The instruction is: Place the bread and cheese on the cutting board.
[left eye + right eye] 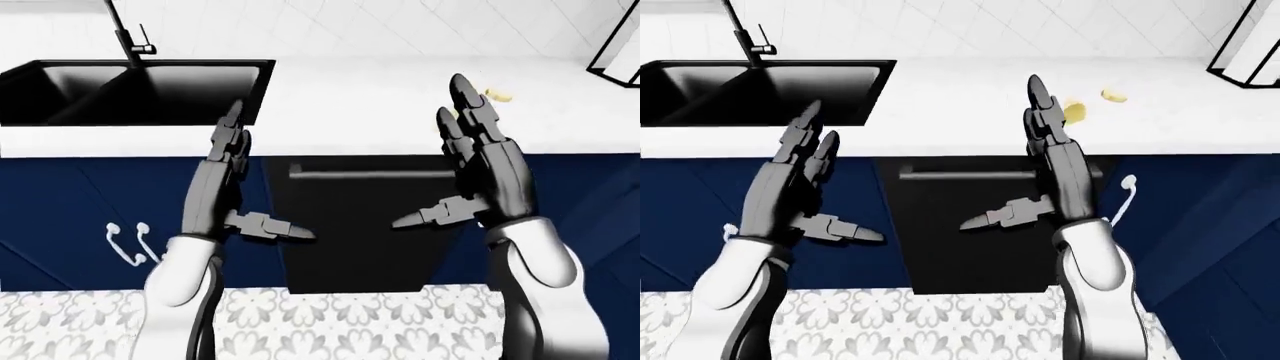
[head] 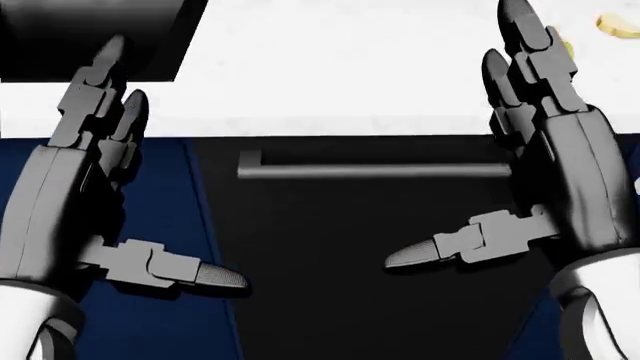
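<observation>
- The left hand [image 1: 222, 187] and the right hand [image 1: 1055, 169] are raised with fingers spread and released, holding nothing, probably because the robot is only approaching.
- Two yellowish pieces [image 1: 1076, 112], maybe the cheese or bread, lie on the white counter [image 1: 960, 105], right of the sink [image 1: 140, 86].
- No cutting board is visible.

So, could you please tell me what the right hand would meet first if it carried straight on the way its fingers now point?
Probably the small yellow piece on the white counter: the right hand is open, fingertips aimed up-view, just below it. Depth is unclear, so it might instead pass above.
</observation>
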Available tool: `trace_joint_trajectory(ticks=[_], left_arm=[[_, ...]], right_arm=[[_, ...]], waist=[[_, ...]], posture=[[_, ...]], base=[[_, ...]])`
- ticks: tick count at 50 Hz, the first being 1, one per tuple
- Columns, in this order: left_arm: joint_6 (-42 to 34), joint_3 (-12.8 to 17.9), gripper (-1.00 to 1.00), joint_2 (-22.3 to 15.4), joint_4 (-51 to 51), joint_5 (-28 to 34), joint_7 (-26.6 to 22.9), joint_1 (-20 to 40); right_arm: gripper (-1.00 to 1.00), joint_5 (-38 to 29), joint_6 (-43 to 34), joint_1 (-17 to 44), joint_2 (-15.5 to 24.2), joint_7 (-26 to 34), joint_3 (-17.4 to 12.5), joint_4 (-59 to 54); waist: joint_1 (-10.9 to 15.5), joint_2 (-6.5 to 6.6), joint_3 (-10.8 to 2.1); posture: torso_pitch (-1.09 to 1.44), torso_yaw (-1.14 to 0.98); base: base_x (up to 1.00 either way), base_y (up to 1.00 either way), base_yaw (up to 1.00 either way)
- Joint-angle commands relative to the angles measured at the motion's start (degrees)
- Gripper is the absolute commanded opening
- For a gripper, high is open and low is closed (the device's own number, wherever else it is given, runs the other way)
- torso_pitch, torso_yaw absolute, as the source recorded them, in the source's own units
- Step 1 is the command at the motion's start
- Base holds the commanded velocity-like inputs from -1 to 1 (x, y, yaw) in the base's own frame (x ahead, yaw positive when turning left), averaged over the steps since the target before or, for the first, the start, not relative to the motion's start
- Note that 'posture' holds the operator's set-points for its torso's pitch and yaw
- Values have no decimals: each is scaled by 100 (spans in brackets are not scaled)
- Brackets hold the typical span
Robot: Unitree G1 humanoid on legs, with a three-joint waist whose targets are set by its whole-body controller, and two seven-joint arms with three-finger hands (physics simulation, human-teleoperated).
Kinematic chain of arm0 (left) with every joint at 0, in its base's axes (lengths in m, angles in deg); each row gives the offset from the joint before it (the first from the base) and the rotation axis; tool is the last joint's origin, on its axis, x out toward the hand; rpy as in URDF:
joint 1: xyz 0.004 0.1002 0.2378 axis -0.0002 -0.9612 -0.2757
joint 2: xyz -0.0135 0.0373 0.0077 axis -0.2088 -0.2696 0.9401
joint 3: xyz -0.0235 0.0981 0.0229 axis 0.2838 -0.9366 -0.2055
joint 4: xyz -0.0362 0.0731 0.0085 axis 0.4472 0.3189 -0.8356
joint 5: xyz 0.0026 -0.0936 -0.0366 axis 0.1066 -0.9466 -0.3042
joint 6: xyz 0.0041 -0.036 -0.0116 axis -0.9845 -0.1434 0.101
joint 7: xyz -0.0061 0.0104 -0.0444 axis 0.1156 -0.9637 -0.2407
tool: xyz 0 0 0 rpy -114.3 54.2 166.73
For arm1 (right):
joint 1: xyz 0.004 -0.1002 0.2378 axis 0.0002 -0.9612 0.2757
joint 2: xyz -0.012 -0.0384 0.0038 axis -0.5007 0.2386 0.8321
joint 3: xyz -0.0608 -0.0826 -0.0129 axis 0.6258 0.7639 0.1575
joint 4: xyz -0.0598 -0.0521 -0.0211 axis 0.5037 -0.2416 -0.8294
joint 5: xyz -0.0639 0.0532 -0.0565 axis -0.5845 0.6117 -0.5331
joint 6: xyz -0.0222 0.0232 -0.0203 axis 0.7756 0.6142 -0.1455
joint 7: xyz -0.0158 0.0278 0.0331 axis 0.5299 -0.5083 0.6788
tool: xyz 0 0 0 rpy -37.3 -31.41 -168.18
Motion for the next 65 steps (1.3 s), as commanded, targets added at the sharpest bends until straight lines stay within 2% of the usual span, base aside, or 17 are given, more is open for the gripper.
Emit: trace_joint_trajectory(ticks=[1, 3, 5, 7, 13, 19, 21, 27, 29, 31, 33, 41, 51, 54, 55, 56, 65], left_arm=[[153, -18, 100, 10, -234, -38, -15, 141], [100, -4, 100, 4, -290, -48, -18, 150], [130, -2, 100, 1, -278, -54, -17, 128], [165, -5, 100, 4, -255, -56, -12, 108], [237, -29, 100, 12, -212, -49, -3, 64], [251, -30, 100, 17, -211, -48, -7, 42], [242, -25, 100, 17, -214, -50, -8, 48], [232, -36, 100, 18, -241, -42, -7, 27], [226, -36, 100, 19, -242, -39, -7, 30], [228, -35, 100, 21, -239, -42, -10, 29], [242, -40, 100, 28, -227, -40, -3, 25], [287, -56, 100, 39, -199, -32, 11, 4], [337, -42, 100, 40, -202, -40, -3, -56], [308, -45, 100, 39, -233, -36, -2, -58], [311, -39, 100, 39, -231, -37, -2, -59], [297, -38, 100, 39, -245, -38, -3, -58], [260, -2, 100, 5, -243, -38, -9, -1]], right_arm=[[100, 12, 138, 140, 56, -68, -74, 220], [100, 30, 95, 156, 65, -83, -83, 262], [100, 39, 98, 138, 68, -93, -82, 280], [100, 38, 143, 106, 63, -101, -70, 257], [100, 38, 210, 64, 57, -100, -59, 223], [100, 34, 236, 51, 48, -101, -53, 213], [100, 32, 243, 51, 45, -105, -50, 207], [100, 37, 197, 59, 41, -109, -47, 249], [100, 36, 223, 47, 37, -111, -44, 231], [100, 38, 238, 49, 34, -112, -45, 212], [100, 44, 227, 60, 38, -110, -47, 214], [100, 68, 217, 64, 35, -127, -59, 230], [100, 109, 181, 86, 28, -158, -77, 306], [100, 118, 235, 77, 32, -185, -69, 312], [100, 123, 236, 77, 30, -190, -71, 311], [100, 123, 235, 75, 31, -193, -67, 313], [100, 17, 323, 69, 86, -205, -13, 191]], waist=[[17, 9, -31], [37, -171, 1], [-42, -717, -166], [-82, -566, 18], [-150, -274, 98], [-181, 88, 1], [-144, 59, 104], [4, 12, -26], [25, -178, -7], [-49, -707, -163], [-86, -567, 6], [-162, -208, 105], [-87, 180, -26], [-99, -401, 26], [-206, -727, 3], [-144, -515, 86], [-233, -276, 45]], posture=[[0, 0], [0, 0], [0, 0], [0, 0], [0, 0], [0, 0], [0, 0], [0, 0], [0, 0], [0, 0], [0, 0], [0, 0], [0, 0], [0, 0], [0, 0], [0, 0], [0, 0]], base=[[28, -62, 0], [28, -62, 0], [27, -62, 0], [28, -62, 0], [28, -62, 0], [27, -62, 0], [27, -62, 0], [27, -62, 0], [27, -62, 0], [27, -62, 0], [27, -62, 0], [27, -62, 0], [26, -57, 0], [0, 0, 0], [0, 0, 0], [0, 0, 0], [0, 0, 0]])
